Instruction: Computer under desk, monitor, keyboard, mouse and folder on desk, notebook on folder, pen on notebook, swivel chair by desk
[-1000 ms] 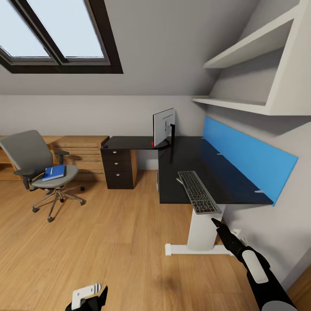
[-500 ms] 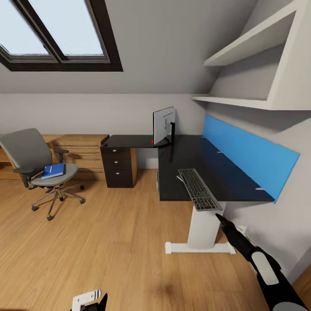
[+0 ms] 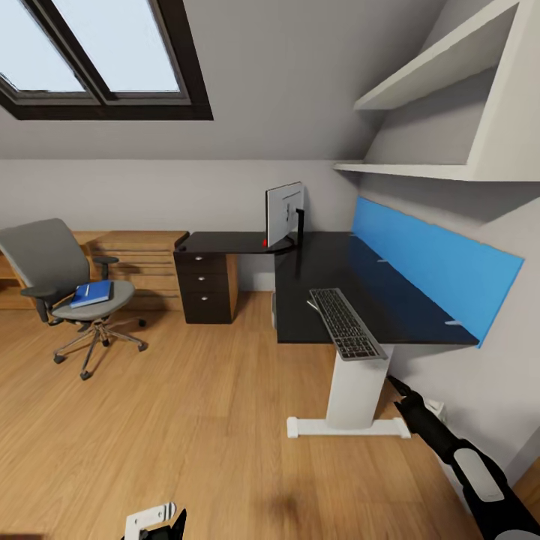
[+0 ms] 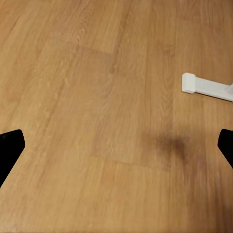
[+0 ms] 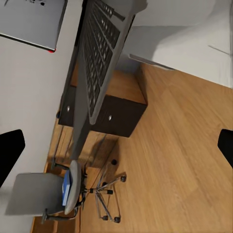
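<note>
Hanging low over wood floor [image 4: 97, 121]: left gripper [image 4: 116, 145], spread wide, empty. Right gripper [image 5: 116, 145] likewise parted, empty, just below desk [image 3: 330, 262] edge. Overhanging that near edge: keyboard [image 3: 345, 322]. Farther back, monitor [image 3: 285, 216]. Well apart, folder [image 3: 92, 292] on swivel chair [image 3: 64, 281].

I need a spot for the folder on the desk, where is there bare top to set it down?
The desk is bare between the keyboard and the blue wall panel, and between the keyboard's far end and the monitor. The near front corner is crowded: the keyboard overhangs that edge.
</note>
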You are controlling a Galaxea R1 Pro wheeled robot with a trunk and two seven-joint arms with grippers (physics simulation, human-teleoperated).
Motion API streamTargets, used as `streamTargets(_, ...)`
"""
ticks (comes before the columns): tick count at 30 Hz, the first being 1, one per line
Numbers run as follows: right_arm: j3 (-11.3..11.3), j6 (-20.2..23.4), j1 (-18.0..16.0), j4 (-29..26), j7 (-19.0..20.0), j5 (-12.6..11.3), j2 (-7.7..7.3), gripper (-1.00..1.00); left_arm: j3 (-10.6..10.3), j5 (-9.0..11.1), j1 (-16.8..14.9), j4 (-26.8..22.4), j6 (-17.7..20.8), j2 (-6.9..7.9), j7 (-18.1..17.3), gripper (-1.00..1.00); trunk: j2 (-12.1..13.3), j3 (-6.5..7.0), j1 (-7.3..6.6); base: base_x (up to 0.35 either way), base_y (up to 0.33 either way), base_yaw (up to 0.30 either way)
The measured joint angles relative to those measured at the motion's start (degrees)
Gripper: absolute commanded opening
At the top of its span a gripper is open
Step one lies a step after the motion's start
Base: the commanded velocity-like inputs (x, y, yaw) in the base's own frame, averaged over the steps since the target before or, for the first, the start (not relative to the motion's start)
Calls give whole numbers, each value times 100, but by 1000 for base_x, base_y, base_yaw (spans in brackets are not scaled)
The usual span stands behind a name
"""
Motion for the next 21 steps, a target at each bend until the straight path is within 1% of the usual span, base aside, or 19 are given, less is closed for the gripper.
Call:
streamTargets(5,1,8,0,14,0,-47,-19,100,5,-5,0,0,-2,0,-2,100,-201,-90,110,0,0,0)
streamTargets(21,26,4,0,-4,8,-64,-16,100,3,-3,0,0,-2,0,2,100,-842,-377,461,0,0,0)
